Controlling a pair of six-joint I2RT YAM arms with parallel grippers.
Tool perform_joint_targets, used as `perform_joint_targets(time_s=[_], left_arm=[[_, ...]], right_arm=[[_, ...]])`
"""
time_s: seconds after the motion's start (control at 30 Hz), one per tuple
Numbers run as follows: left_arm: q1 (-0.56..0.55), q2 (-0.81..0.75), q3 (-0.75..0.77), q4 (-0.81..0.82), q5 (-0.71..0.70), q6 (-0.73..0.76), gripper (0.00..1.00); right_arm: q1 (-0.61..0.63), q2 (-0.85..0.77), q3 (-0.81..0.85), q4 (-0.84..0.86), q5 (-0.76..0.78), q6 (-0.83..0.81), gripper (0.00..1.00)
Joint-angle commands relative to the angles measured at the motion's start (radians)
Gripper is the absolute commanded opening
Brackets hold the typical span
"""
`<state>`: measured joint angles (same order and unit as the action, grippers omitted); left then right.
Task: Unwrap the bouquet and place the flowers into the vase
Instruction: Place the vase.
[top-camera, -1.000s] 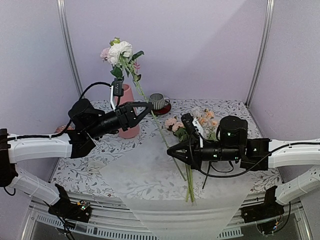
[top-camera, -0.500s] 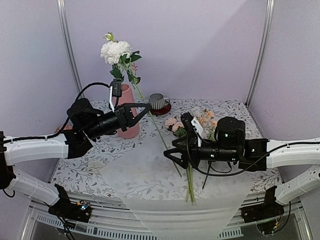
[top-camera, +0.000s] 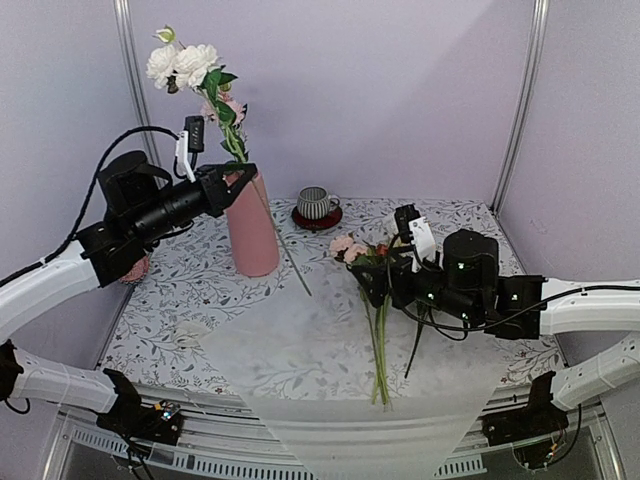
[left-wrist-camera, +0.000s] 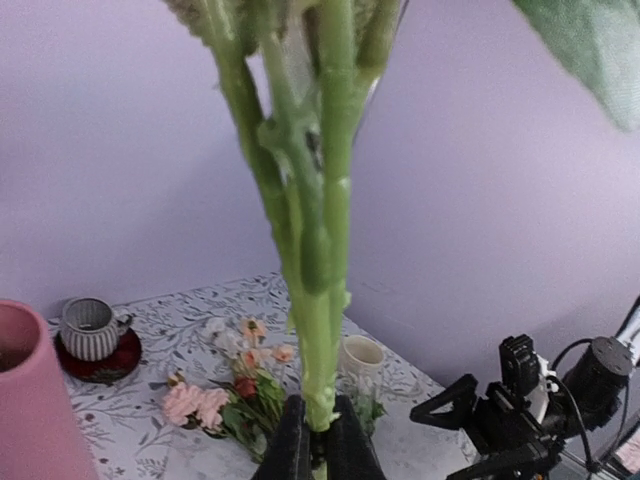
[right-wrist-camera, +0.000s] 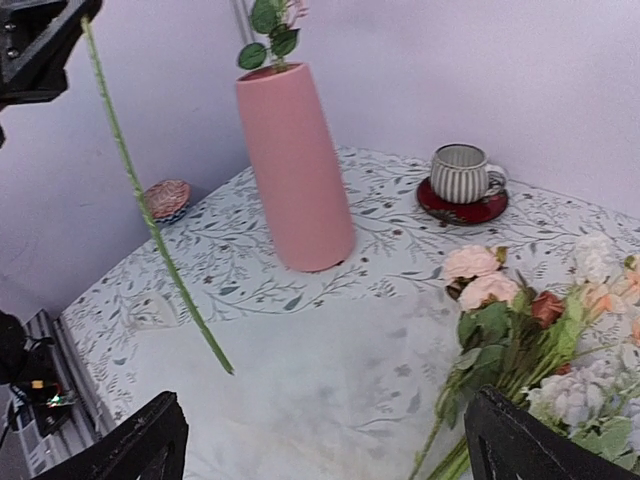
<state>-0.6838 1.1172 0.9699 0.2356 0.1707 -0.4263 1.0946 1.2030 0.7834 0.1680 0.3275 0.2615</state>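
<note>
Standing at the far left of the floral-patterned bench, the tall matte pink cylindrical vase was overhung by a long green-stemmed, white-bloomed artificial flower. The flower was clamped tight in the jaws of the left gripper, and its lower stem end was slanted down outside the vase, to the right. The other pink and peach flowers were laid partly on the flat translucent white wrapping paper. The right gripper was poised over them, jaws wide apart.
</note>
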Motion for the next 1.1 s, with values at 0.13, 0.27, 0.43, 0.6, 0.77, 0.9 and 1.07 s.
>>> perform_joint_targets(time_s=[0.13, 0.27, 0.43, 0.6, 0.77, 0.9, 1.07], left_arm=[[0.144, -0.005, 0.138, -0.189, -0.045, 0.115, 0.00], [0.173, 0.017, 0.210, -0.207, -0.085, 0.154, 0.00], [0.213, 0.066, 0.329, -0.232, -0.117, 0.195, 0.00], [0.242, 0.099, 0.387, -0.177, -0.143, 0.234, 0.00], [0.252, 0.110, 0.411, -0.099, -0.211, 0.276, 0.00], [0.262, 0.115, 0.435, -0.063, -0.237, 0.278, 0.00], [0.265, 0.119, 0.464, -0.052, -0.267, 0.270, 0.00]], right_arm=[[-0.120, 0.033, -0.070, 0.129, 0.124, -0.082, 0.99], [-0.123, 0.100, -0.136, 0.307, 0.174, -0.168, 0.99], [-0.122, 0.192, -0.249, 0.512, 0.176, -0.194, 0.99], [-0.121, 0.216, -0.210, 0.478, 0.174, -0.204, 0.99], [-0.122, 0.219, -0.205, 0.478, 0.173, -0.218, 0.99], [-0.121, 0.224, -0.200, 0.475, 0.171, -0.224, 0.99], [-0.122, 0.227, -0.196, 0.468, 0.167, -0.225, 0.99]])
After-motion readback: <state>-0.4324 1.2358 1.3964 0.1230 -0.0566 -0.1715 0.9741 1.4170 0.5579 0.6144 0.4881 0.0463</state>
